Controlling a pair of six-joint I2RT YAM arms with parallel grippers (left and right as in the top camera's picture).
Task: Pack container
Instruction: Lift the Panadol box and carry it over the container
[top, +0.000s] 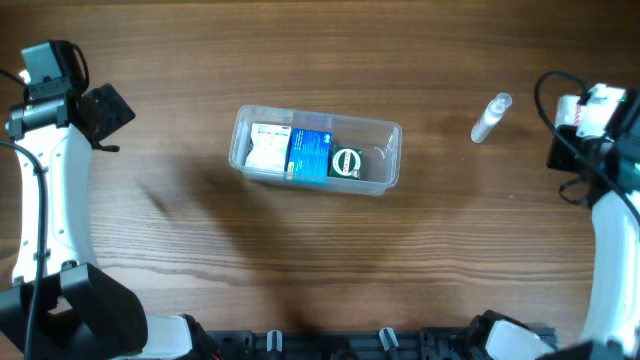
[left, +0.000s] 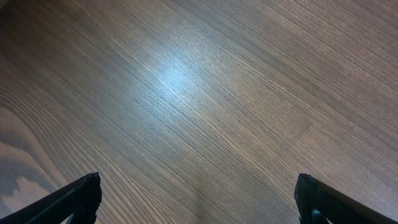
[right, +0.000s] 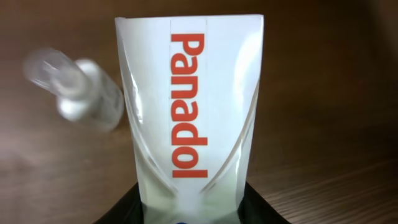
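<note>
The clear plastic container (top: 388, 135) sits mid-table. It holds a white box, a blue box and a small dark green box with a round white logo. My right gripper (top: 592, 108) is at the far right edge, shut on a white Panadol box (right: 189, 106) with red lettering, held above the table. A small clear bottle (top: 490, 118) lies between the container and the right gripper; it shows blurred behind the box in the right wrist view (right: 78, 90). My left gripper (left: 198, 199) is open and empty over bare wood at the far left.
Wooden tabletop all round. The arm bases stand at the front edge, either side of the middle.
</note>
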